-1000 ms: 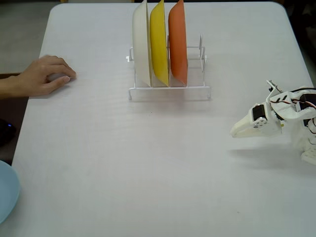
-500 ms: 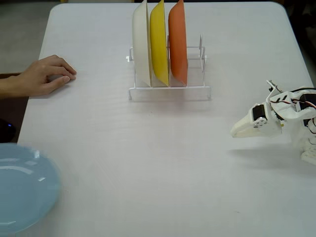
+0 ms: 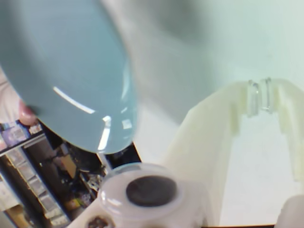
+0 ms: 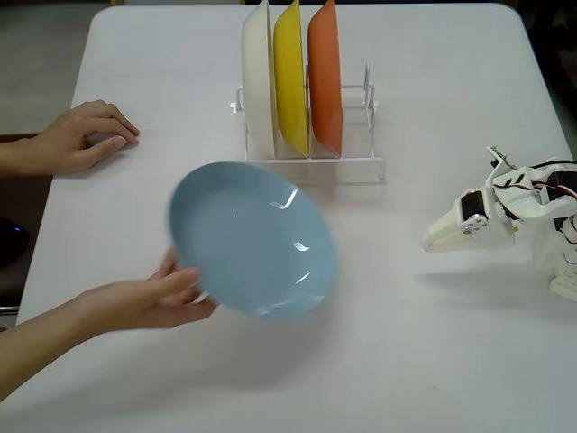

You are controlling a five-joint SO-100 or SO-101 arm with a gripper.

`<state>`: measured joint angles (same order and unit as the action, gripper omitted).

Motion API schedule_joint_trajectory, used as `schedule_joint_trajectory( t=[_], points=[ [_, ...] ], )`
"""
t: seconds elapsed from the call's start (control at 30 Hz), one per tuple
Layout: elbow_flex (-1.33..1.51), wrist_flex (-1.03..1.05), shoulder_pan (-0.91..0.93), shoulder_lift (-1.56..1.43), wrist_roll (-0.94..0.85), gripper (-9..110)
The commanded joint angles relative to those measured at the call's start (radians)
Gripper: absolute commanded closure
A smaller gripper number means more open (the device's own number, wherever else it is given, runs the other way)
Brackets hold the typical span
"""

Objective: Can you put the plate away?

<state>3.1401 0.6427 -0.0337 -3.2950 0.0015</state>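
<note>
A light blue-grey plate [image 4: 252, 239] hovers tilted over the middle of the table in the fixed view, held at its left rim by a person's hand [image 4: 149, 299]. It also fills the upper left of the wrist view as the blurred plate [image 3: 66, 71]. My white gripper [image 4: 427, 242] rests low over the table at the right, well clear of the plate, pointing left toward it. Its fingers meet at the tips, with nothing between them; the wrist view shows the gripper [image 3: 260, 97] the same way.
A white wire rack [image 4: 306, 169] at the back centre holds three upright plates: cream [image 4: 258, 81], yellow [image 4: 290, 77] and orange [image 4: 325, 77], with a free slot to the right of the orange one. A second hand [image 4: 77, 135] lies on the table's left edge.
The hand has carried the plate from the lower left corner up and right to the table's middle. My arm and gripper have not moved.
</note>
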Motion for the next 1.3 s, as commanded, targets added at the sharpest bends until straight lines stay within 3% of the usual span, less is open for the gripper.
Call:
schedule_joint_trajectory(
  t=[0.0,0.73,0.93,1.27],
  points=[
    [-0.002,-0.003,0.005,-0.018,0.000,102],
    [-0.009,0.006,0.006,-0.018,0.015,102],
    [-0.305,0.175,0.048,0.031,-0.064,102],
    [-0.813,0.123,0.075,0.517,-0.121,102]
  ],
)
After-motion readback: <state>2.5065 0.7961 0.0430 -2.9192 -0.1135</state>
